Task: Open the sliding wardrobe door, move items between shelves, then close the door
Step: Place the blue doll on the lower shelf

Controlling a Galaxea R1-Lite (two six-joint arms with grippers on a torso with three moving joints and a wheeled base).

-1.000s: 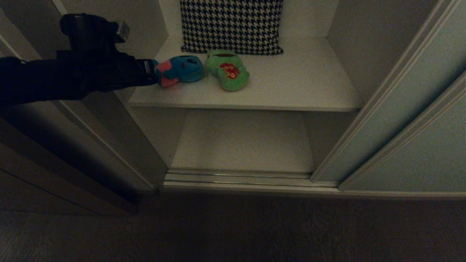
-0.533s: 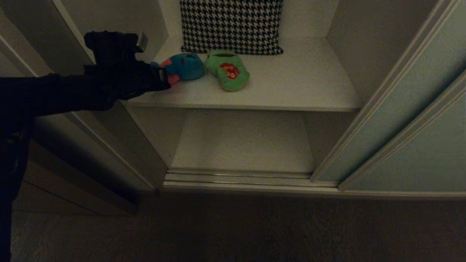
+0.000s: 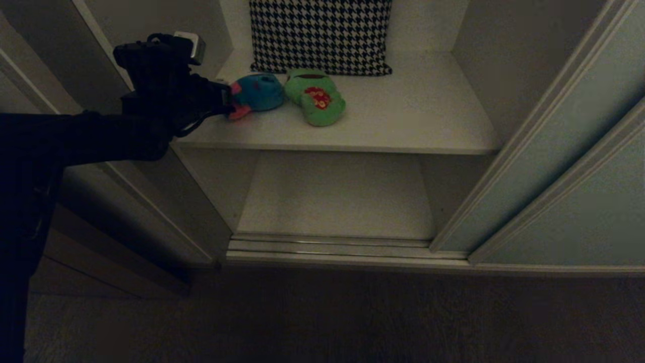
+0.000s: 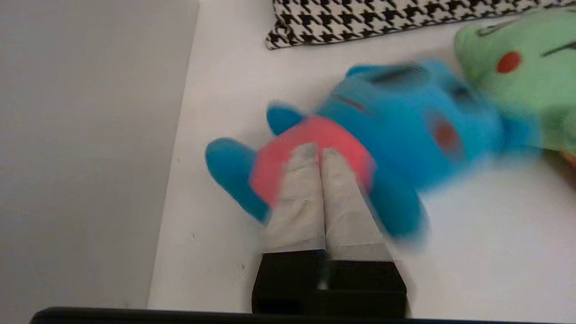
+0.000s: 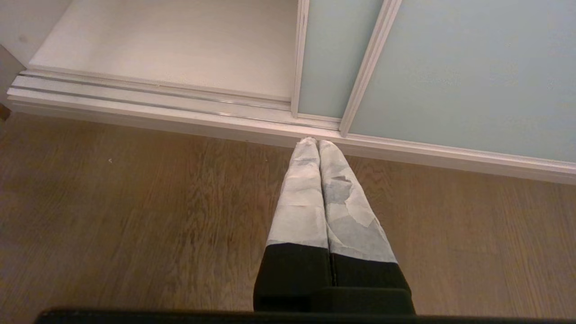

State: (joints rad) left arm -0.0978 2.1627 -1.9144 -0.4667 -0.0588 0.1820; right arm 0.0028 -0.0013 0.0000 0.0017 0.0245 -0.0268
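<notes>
Care matters here: left gripper (image 4: 318, 153), fingers pressed together against the pink belly of the blue toy (image 4: 405, 130) at 9 o'clock of the frog (image 3: 315, 98) on the upper shelf (image 3: 403, 121), should spread before gripping.

The room is dim, and a dark wood-grain floor (image 3: 352, 317) fills the head view from four through eight o'clock, showing warmer brown planks (image 5: 135, 202) in the right wrist view. A dark brown wooden side panel (image 3: 101, 262) slants along the floor at about eight o'clock. At twelve o'clock a black-and-white houndstooth cushion (image 3: 320, 35) leans against the pale back wall (image 3: 428, 25), with a light metal floor track (image 3: 327, 247) near the centre, toward six o'clock.
</notes>
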